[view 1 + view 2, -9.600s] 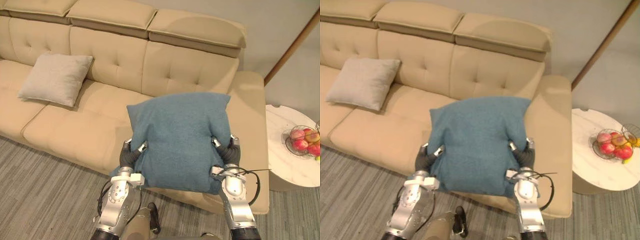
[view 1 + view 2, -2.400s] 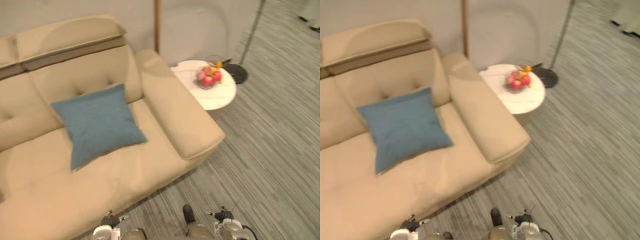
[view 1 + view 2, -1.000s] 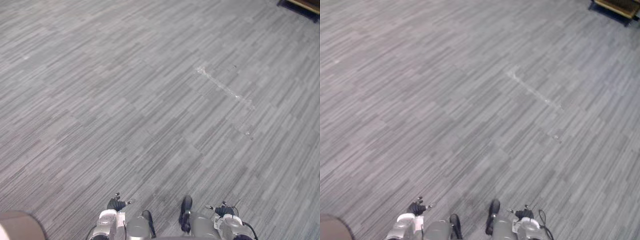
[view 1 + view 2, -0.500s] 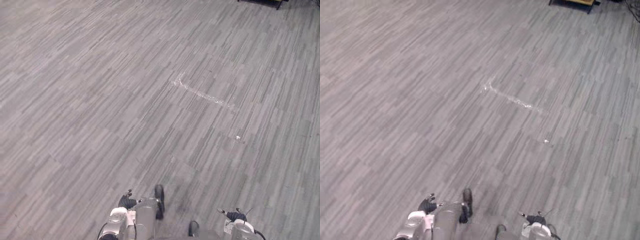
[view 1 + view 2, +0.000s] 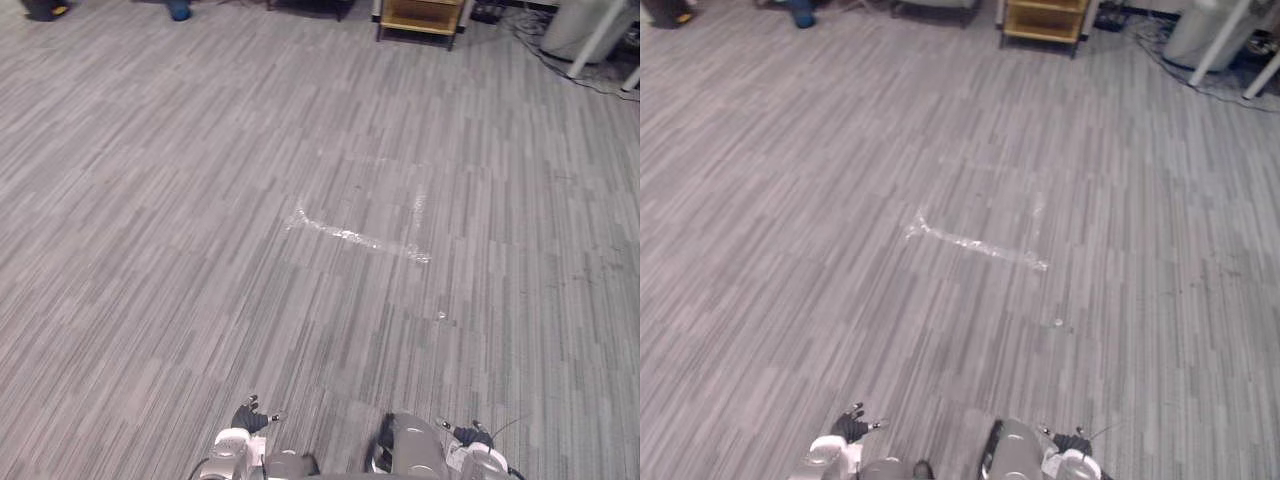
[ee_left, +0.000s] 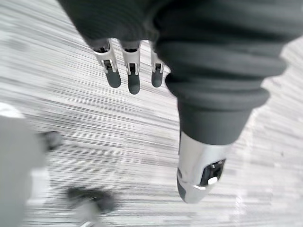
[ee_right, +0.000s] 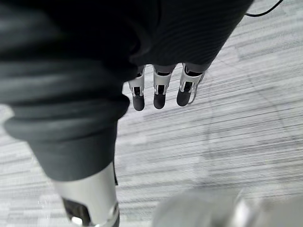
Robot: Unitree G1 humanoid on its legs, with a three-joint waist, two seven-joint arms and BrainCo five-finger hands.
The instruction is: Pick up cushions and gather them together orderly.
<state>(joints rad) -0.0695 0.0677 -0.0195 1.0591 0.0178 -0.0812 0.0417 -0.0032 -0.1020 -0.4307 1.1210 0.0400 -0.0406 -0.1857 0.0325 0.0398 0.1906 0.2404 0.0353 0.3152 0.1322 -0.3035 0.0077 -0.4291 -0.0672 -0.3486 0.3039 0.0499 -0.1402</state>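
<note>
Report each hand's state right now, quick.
Left hand: open, holding nothing.
Right hand: open, holding nothing.

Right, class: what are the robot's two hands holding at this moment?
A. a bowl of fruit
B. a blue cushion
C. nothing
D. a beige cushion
C: the left hand and the right hand both hang with straight fingers above the grey floor, and nothing sits between fingers and thumb.
</note>
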